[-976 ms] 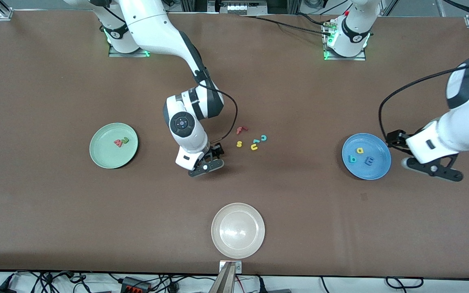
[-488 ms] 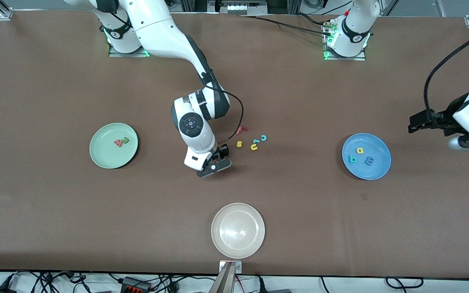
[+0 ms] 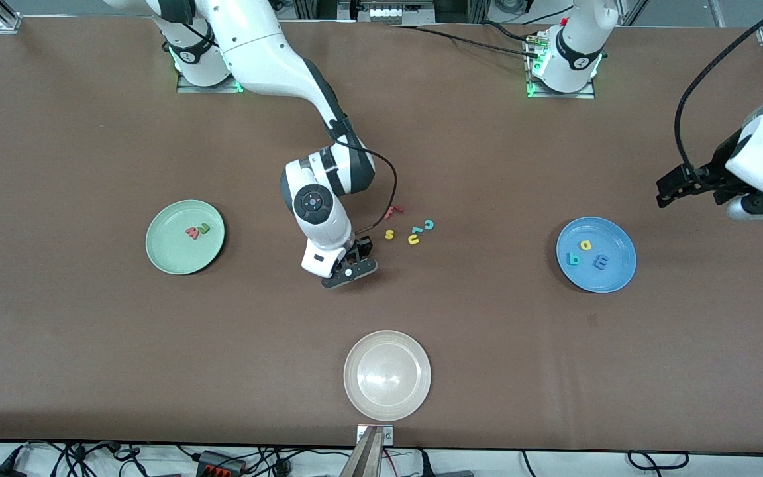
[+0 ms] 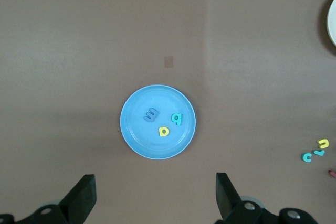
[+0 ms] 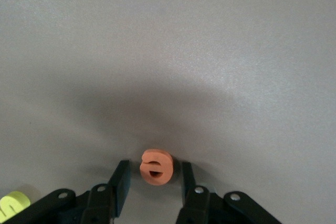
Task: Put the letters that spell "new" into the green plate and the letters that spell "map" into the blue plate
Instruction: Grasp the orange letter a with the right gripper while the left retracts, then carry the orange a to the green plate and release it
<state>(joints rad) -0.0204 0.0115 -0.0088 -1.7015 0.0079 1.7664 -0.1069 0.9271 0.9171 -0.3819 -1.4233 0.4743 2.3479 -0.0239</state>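
Around the orange e [image 5: 156,167], right end effector [image 5: 152,178] narrower than before; left end effector [image 4: 153,199] wide, lifted.

Orange e [image 5: 156,167], mint-green plate [image 3: 163,255], bright blue plate [image 3: 613,278], brown table [image 3: 487,344].

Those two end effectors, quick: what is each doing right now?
Left end effector: open, holding nothing, up over the table beside the blue plate.
Right end effector: down at the table, fingers around the orange e.

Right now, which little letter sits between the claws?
The orange e, alone between the right gripper's fingers; the other loose letters lie apart.
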